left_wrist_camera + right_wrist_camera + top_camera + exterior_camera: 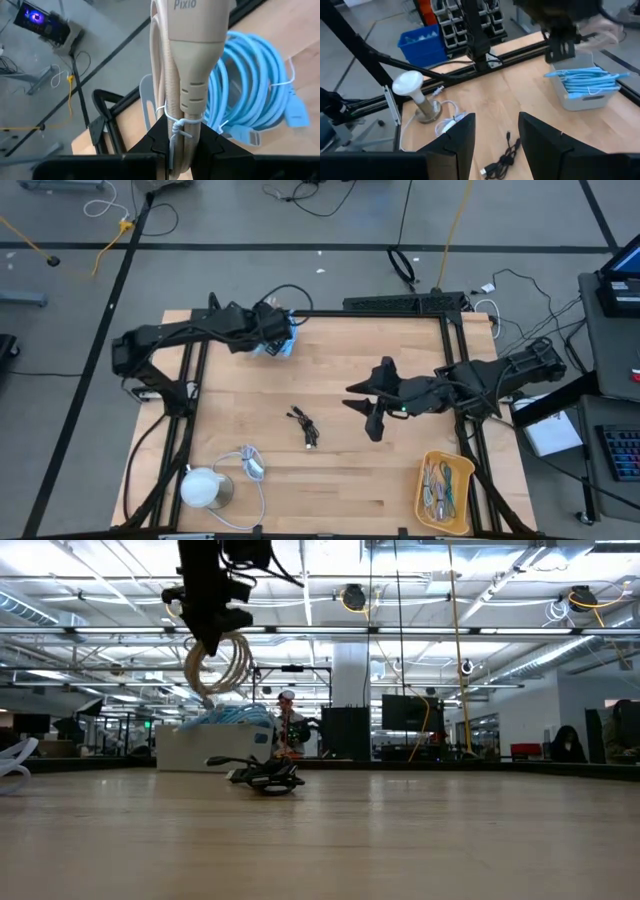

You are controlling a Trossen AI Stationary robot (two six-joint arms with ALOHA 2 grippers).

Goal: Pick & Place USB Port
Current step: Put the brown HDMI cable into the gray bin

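Note:
My left gripper (182, 137) hangs over the table's far left part and is shut on a coiled beige cable (192, 75) whose plug reads "Pixio". In the low view the coil (215, 665) hangs above a white bin (200, 750) filled with blue cables (255, 95). My right gripper (372, 415) is open above the table's right middle. A black cable (305, 426) lies loose on the wood to its left, and shows ahead of the open fingers in the right wrist view (501, 159). My left gripper pinches the beige cable's bundled strands (181, 127) between its two fingers, just at the white tie below the plug. The fingers come from above, pointing down. The coil (213, 670) hangs below them, lifted clear above the bin.
A white lamp-like stand (204, 486) with a white cord (250, 465) sits at the near left. A yellow basket (445, 492) of cables stands at the near right. Black frame rails (455, 330) line the table's sides. Bare wood lies around the black cable.

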